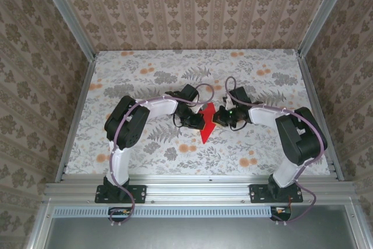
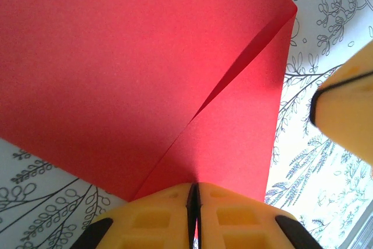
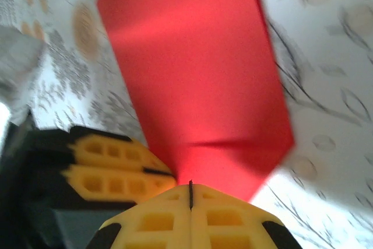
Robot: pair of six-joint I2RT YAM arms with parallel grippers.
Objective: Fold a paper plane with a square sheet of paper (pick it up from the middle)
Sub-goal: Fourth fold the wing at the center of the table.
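Note:
The bright red paper [image 1: 206,126] lies between my two grippers on the middle of the table, folded into a shape that narrows to a point toward the near edge. My left gripper [image 1: 197,118] is shut on its left edge. In the left wrist view the paper [image 2: 116,56] shows a diagonal crease with an overlapping flap, pinched at the closed yellow jaws [image 2: 194,189]. My right gripper [image 1: 217,116] is shut on the right edge. In the right wrist view the paper [image 3: 192,68] runs out from the closed jaws [image 3: 191,189].
The table [image 1: 145,74] has a white cloth with grey leaf prints and small orange flower prints [image 1: 247,161]. Patterned walls and metal rails [image 1: 76,115] close in the sides. The other gripper's yellow fingers [image 2: 344,109] [image 3: 111,167] sit close by in each wrist view.

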